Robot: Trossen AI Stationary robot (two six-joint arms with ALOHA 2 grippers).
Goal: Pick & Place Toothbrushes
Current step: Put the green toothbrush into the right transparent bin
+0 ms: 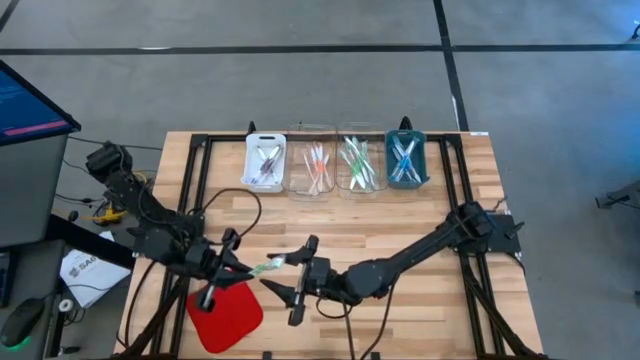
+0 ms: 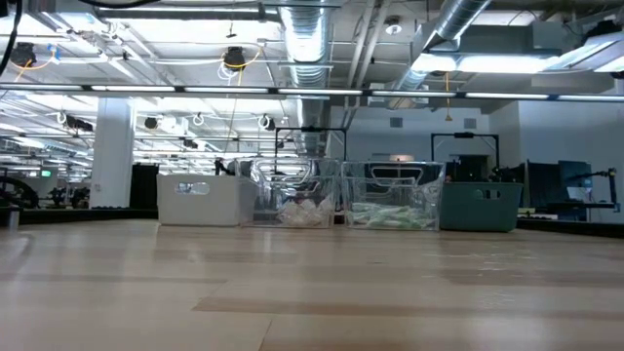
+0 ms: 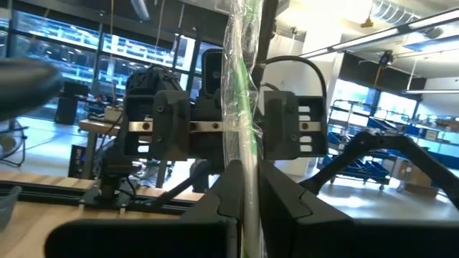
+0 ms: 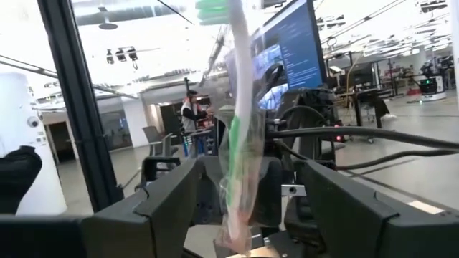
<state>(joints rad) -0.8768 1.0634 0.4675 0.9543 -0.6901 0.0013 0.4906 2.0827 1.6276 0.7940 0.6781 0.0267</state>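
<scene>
Toothbrush [image 1: 268, 266]: green, in a clear wrapper, held in the air just beyond the red pad [image 1: 226, 313], between the two grippers.
Left gripper [image 1: 243, 270]: clamped shut on the toothbrush's end nearer the pad.
Right gripper [image 1: 301, 280]: fingers spread wide at the toothbrush's other end, not gripping it.
Trays [image 1: 336, 160]: four in a row at the desk's [image 1: 340, 225] far edge, well apart from the pad, each holding toothbrushes.

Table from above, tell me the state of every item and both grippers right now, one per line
green toothbrush: wrapped, held in the air between both grippers
left gripper: shut on the green toothbrush
right gripper: open, jaws either side of the toothbrush
four trays: upright along the far edge, each holding toothbrushes
red pad: flat, bare
</scene>
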